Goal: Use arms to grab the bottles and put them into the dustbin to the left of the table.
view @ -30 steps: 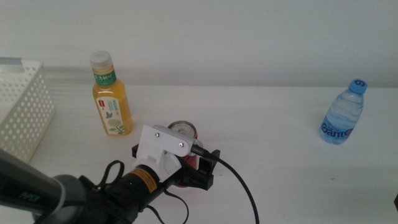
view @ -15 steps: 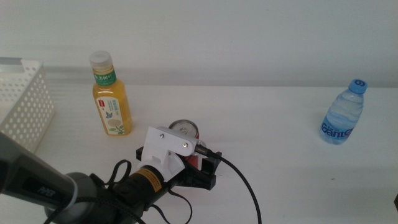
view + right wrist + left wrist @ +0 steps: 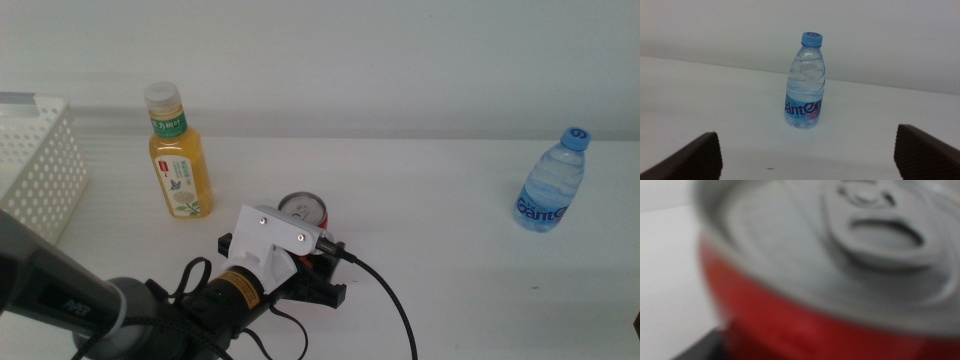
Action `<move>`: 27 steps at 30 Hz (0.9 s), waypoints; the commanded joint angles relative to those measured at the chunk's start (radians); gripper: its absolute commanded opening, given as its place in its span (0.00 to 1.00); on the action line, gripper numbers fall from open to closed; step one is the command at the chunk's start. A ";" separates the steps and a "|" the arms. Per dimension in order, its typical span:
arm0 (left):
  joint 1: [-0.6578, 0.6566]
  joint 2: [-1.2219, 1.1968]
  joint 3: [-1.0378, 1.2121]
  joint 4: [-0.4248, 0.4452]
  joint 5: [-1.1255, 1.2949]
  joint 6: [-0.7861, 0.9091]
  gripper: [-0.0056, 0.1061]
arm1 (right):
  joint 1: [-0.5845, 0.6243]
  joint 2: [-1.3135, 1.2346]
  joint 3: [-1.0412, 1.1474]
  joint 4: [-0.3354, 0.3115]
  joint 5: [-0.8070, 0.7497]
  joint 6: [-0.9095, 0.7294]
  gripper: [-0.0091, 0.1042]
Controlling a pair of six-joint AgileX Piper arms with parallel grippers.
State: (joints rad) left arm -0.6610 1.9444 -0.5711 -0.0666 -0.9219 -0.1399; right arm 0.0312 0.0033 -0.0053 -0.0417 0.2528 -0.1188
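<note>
The slim red can [image 3: 303, 212] stands upright on the white table [image 3: 450, 290], left of centre. My left gripper [image 3: 312, 270] is down around the can's body. The left wrist view is filled by the blurred can [image 3: 805, 315] and its silver lid. Behind and to the left stands the amber tea bottle [image 3: 178, 160] with a white cap. At the far right is the clear water bottle [image 3: 550, 190] with a blue cap. That water bottle [image 3: 805, 85] stands upright some way ahead of my right gripper [image 3: 810, 157], which is open and holds nothing.
The white perforated dustbin [image 3: 35, 170] sits at the table's left edge, beside the tea bottle. A thick black cable [image 3: 395, 305] trails from the left wrist toward the front edge. A plain white wall stands behind the table.
My left gripper has slid a little forward and to the right around the red can, and the can's top has shifted slightly right. The other bottles have not moved.
</note>
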 commanded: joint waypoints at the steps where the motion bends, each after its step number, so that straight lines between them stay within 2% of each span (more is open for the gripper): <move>1: 0.005 0.003 -0.005 -0.012 -0.023 0.005 0.56 | -0.003 -0.040 0.042 -0.003 -0.012 -0.010 0.89; 5: 0.005 0.009 -0.005 -0.003 -0.042 0.005 0.32 | -0.003 -0.040 0.042 -0.003 -0.012 -0.010 0.89; 9: 0.005 0.009 -0.005 0.022 -0.090 -0.029 0.03 | -0.003 -0.040 0.042 -0.003 -0.012 -0.010 0.89; 13: 0.005 -0.018 -0.005 0.043 -0.058 -0.022 0.03 | -0.003 -0.040 0.042 -0.003 -0.012 -0.010 0.89; 20: 0.005 -0.180 -0.004 0.055 0.154 0.052 0.03 | -0.003 -0.040 0.042 -0.003 -0.012 -0.010 0.89; 27: 0.005 -0.413 -0.002 -0.012 0.508 0.127 0.03 | -0.003 -0.040 0.042 -0.003 -0.012 -0.010 0.89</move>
State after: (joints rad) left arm -0.6610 1.5892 -0.5694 -0.0463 -0.4775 -0.0366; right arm 0.0312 0.0033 -0.0053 -0.0417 0.2528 -0.1188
